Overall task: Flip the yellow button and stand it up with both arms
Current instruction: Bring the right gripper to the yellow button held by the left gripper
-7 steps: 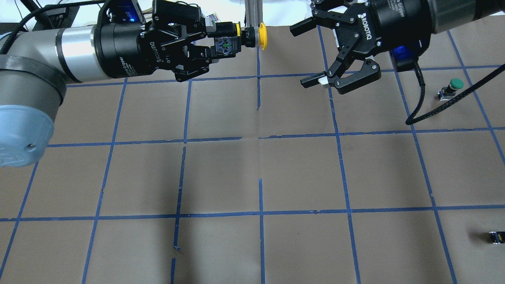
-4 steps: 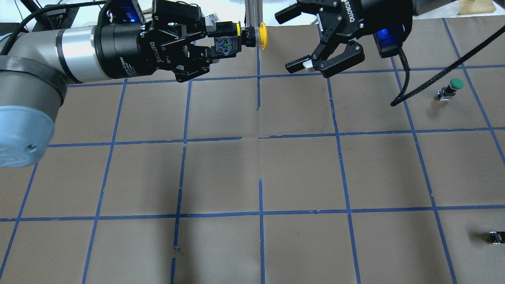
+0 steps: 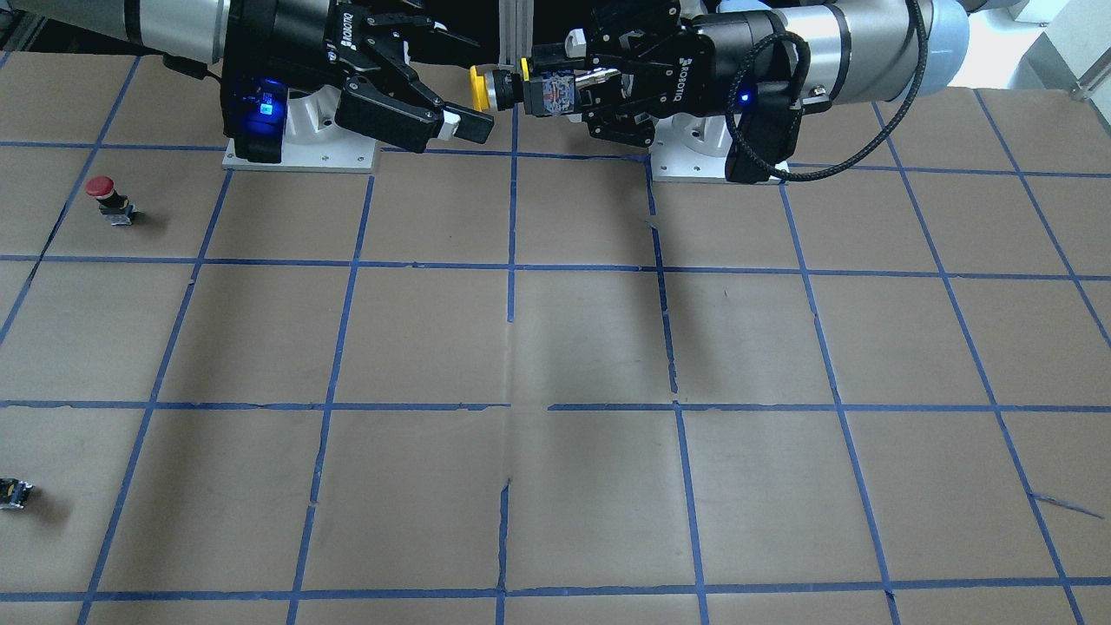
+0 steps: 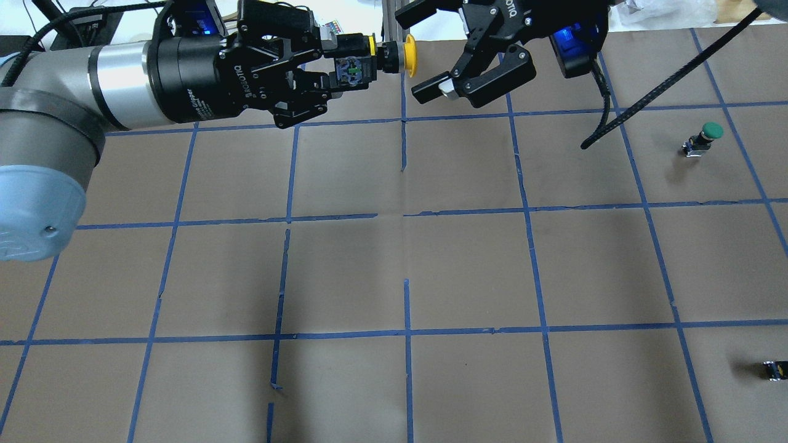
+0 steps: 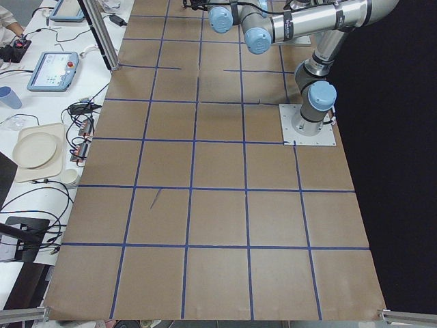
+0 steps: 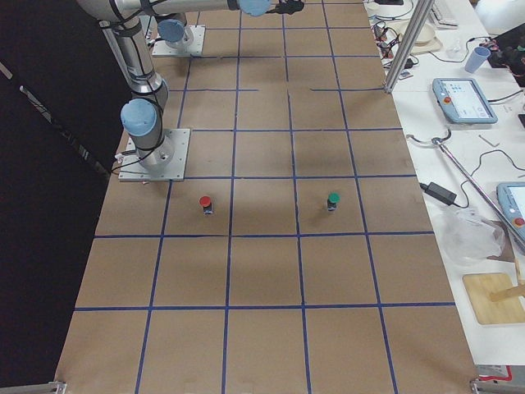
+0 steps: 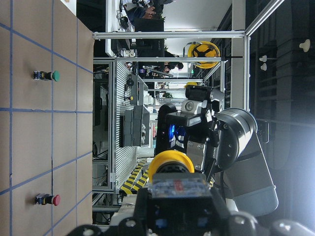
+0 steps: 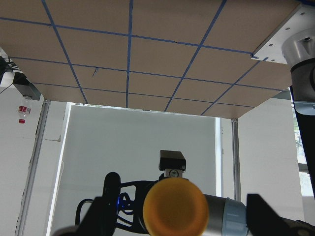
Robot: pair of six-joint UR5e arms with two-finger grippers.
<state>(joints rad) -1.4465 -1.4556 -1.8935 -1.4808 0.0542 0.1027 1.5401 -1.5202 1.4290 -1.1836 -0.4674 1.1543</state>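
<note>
**Right arm moves in for the hand-over**

And here it comes: the right gripper [image 4: 414, 54] has swung across in the last second. A moment ago it hung well off to the side. Now its fingers are spread wide, with a tip on either side of the yellow button [image 4: 388, 58] at its mushroom cap. As far as I can make out, neither tip is touching it yet.

The left gripper [image 4: 345, 64] hasn't budged through all of that. It is clamped on the button's black-and-grey body and holds it in the air, clear of the table [image 4: 394, 271]. The button lies sideways, cap pointing straight at the incoming arm. The right wrist camera agrees: the yellow disc sits in the middle with a dark finger on each flank.

So the pick-up is done and the transfer looks imminent. My guess is that the right pincer closes on the cap or the neck behind it and the left then lets go. That would free the right arm to turn the button and stand it on the table. The cap is round and smooth, so an off-centre pinch could twist it loose. The green button [image 4: 708, 135] and the small black part [image 4: 774, 369] sit well apart from all this.
</note>
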